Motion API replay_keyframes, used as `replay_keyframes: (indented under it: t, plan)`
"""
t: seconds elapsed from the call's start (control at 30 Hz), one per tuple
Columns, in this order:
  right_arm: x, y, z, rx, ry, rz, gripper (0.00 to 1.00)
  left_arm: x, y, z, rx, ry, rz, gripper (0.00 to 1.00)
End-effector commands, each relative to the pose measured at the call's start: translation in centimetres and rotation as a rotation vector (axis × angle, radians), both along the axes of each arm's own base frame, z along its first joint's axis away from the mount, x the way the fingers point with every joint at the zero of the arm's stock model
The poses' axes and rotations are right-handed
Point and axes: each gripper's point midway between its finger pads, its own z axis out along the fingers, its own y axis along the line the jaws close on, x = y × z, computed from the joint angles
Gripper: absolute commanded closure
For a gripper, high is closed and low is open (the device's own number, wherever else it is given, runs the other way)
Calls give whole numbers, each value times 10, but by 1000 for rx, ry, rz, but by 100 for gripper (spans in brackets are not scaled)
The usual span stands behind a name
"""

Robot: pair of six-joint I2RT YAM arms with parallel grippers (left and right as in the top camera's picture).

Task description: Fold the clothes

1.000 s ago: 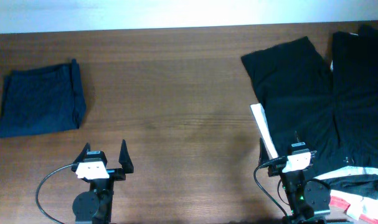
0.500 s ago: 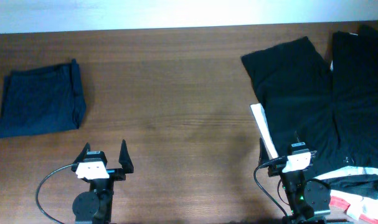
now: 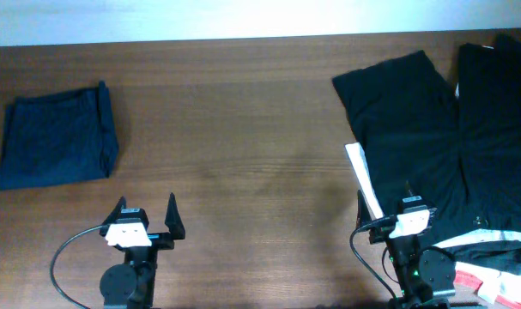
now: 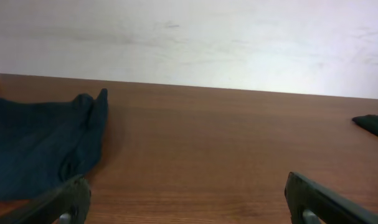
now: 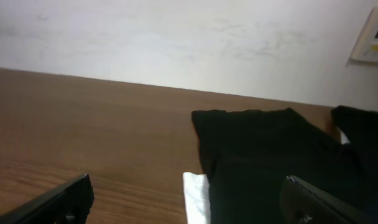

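A large black two-legged garment [image 3: 432,129] lies spread at the right of the table, over a white cloth [image 3: 361,176] whose strip shows at its left edge. It also shows in the right wrist view [image 5: 276,155]. A folded dark navy garment [image 3: 56,137] lies at the far left, seen too in the left wrist view [image 4: 39,146]. My left gripper [image 3: 144,212] is open and empty near the front edge, over bare wood. My right gripper [image 3: 387,199] is open and empty at the near edge of the black garment. White and red cloth [image 3: 487,279] lies at the front right corner.
The wooden table [image 3: 234,129] runs back to a pale wall [image 4: 189,37]. A black cable [image 3: 67,253] loops by the left gripper's wrist. A pale panel [image 5: 375,34] hangs on the wall at right.
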Motion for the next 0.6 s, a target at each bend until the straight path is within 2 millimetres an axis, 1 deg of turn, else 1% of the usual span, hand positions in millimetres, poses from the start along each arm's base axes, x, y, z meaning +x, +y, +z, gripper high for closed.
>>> replay_keyframes:
  t: [0.0,0.1,0.23,0.3,0.37,0.4,0.5,0.57]
  plan:
    - [-1,0,3,93,13,0,1,-1,-5,7,6,-15,-33,1]
    - [-6,-2,20,93,17,-13,1,-4,-5,29,6,-16,-33,1]
    - [-10,-2,28,90,86,-14,1,-2,-5,39,10,97,-33,1]
    - [-9,-2,37,86,132,-17,1,6,-5,44,16,169,-35,1]
    - [-5,2,44,86,193,-1,1,13,-6,45,17,255,-36,1]
    - [1,5,47,86,253,17,1,16,-6,44,18,326,-36,1]
    - [15,7,47,81,403,15,1,27,-6,49,19,443,-36,1]
    - [33,8,45,75,546,8,1,38,-6,51,21,535,-37,1]
